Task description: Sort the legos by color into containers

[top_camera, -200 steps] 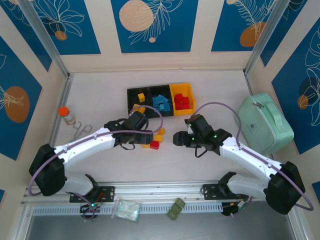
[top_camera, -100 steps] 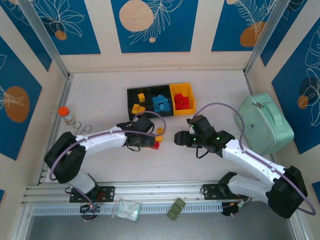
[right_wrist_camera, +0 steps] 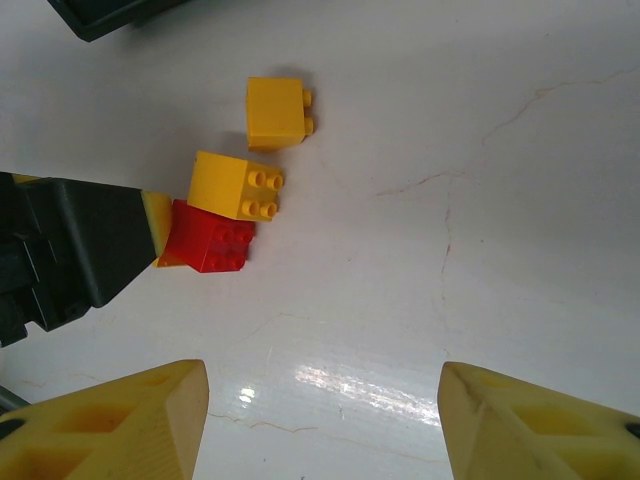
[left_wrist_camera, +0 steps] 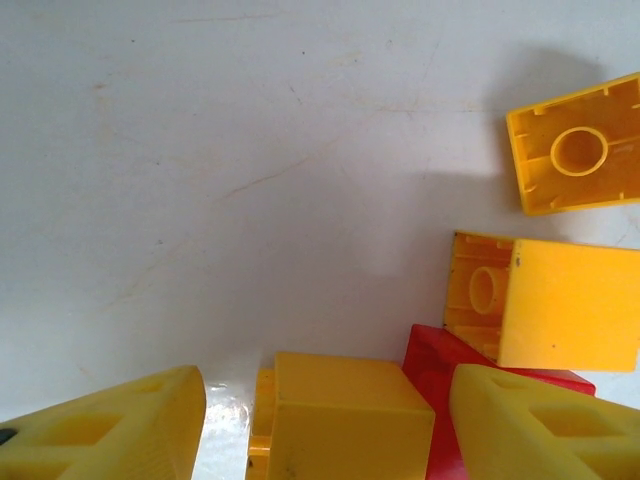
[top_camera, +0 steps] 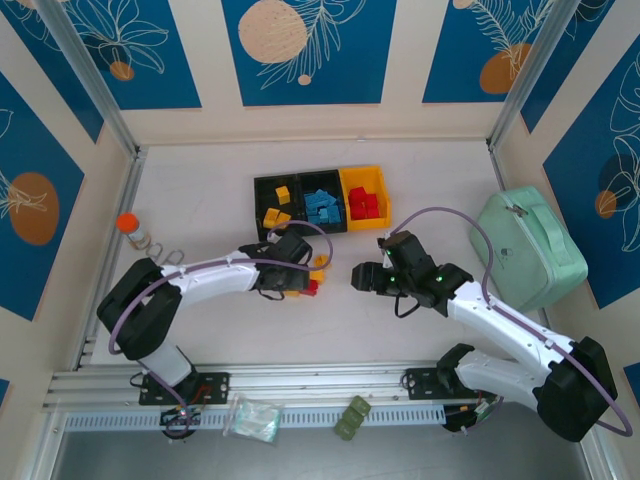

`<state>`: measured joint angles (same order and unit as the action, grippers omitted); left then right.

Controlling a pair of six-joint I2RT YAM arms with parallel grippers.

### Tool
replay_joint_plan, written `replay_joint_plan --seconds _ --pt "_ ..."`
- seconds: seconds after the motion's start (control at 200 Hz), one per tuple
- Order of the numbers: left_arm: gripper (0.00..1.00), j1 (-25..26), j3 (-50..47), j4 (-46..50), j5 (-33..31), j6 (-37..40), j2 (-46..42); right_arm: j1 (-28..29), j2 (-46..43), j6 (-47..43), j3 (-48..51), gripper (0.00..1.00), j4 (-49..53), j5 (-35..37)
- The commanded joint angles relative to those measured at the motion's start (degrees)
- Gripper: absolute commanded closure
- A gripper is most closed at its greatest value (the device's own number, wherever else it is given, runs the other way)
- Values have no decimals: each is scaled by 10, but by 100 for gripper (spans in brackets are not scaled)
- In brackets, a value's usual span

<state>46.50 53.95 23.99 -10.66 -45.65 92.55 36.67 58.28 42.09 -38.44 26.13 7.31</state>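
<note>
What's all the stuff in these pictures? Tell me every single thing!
containers: three joined in a row, two black and one yellow-orange, far middle
sorted legos: yellow in the left black one, blue in the middle black one, red in the yellow-orange one; counts unclear
loose yellow legos: three, just in front of the containers
loose red lego: one, against a yellow one
case: one, mint-green, right side
bottle: one, orange cap, left side
toy: one, olive-green, near edge
bag: one, clear, near edge
left gripper: one, yellow fingers, open around a loose yellow lego
right gripper: one, yellow fingers, open and empty
</note>
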Motion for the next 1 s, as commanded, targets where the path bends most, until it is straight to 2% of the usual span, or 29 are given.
replay_joint_plan --seconds 0.0,0.4,0.6,0.825,0.9,0.99 --pt "38 -7 -10 14 -15 -13 14 -3 -9 8 10 38 -1 -4" --pt "35 -7 -28 82 -52 -3 -49 -3 4 9 7 38 -14 -11" --pt "32 -6 -21 62 -17 5 -51 -3 8 9 4 38 -17 -13" --pt "31 -6 -8 78 -7 -1 -7 -3 -1 7 6 38 -10 -8" --pt "34 -6 -15 69 -5 -3 -1 -5 -3 8 9 38 -12 -10" --pt "43 -6 -16 67 -6 -5 3 -6 -3 9 13 38 -14 -11"
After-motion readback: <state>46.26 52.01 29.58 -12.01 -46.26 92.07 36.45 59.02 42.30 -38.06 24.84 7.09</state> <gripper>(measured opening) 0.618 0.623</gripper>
